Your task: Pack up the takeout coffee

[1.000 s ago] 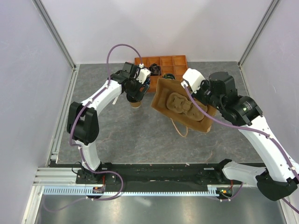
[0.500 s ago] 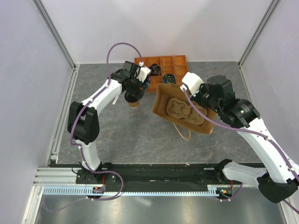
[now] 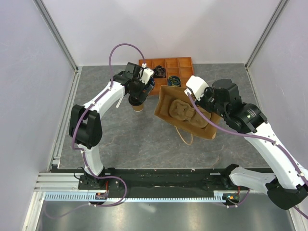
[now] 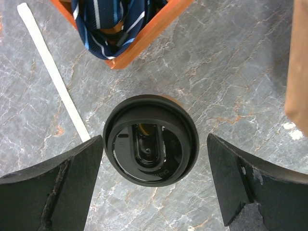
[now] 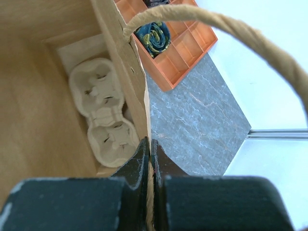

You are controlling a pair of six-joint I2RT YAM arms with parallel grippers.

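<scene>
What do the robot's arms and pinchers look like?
The left arm and right arm are white tubes with chunky black joints. A purple cable loops along each one. At each tip sit two flat black fingers, a bit scuffed at the edges.

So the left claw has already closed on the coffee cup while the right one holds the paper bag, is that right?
Not quite. The left gripper is open: in the left wrist view its fingers stand on either side of the takeout coffee, with a gap on each side. The right gripper does hold the paper bag.
</scene>
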